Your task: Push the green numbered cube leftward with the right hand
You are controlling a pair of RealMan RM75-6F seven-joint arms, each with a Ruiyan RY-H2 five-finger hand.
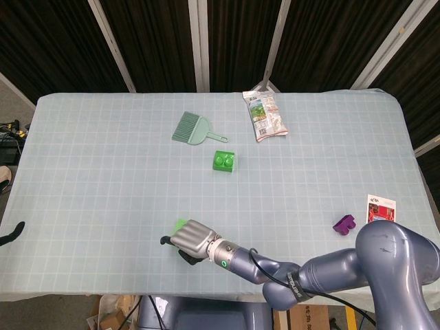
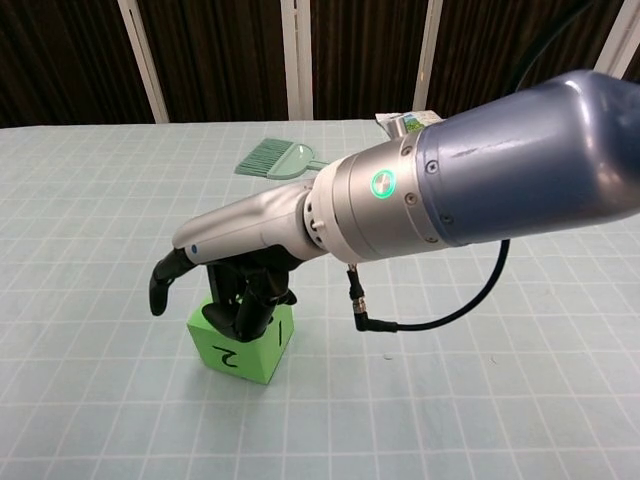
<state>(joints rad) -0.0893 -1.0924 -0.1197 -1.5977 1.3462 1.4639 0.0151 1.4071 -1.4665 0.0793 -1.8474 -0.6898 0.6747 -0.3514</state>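
Near the front edge: the green numbered cube (image 2: pixel 241 343) sits flat on the counter (image 1: pixel 96 172), left of centre, with a "2" on the face toward the chest camera and a "1" on the side beside it.
Right hand: the right hand (image 2: pixel 232 283) lies over the top of the cube, dark fingers (image 2: pixel 249 312) curled down onto its upper face and one digit sticking out to the left, clear of the cube. It presses on the cube rather than clasping it; nothing is held.
Head view: the hand (image 1: pixel 189 239) hides nearly all of the cube, and only a green corner (image 1: pixel 180 225) shows at its upper left.
Left hand: only a dark tip (image 1: pixel 12 234) shows at the far left edge, too little to tell how its fingers lie.
Step in hand: the push itself, judging by the contact; the cube looks already well left of the counter's middle.
Next move: a level leftward sweep with the fingers low on the cube's right side, since pressure from above could tip or roll it instead of sliding it.
Risk: the front edge is near, so any drift toward the robot could take the cube off the counter.
Elsewhere: a green brush (image 1: pixel 190 128), a green brick (image 1: pixel 223 161), a snack packet (image 1: pixel 264 115), a purple piece (image 1: pixel 344 223) and a card (image 1: pixel 381 207), all well apart from the cube.
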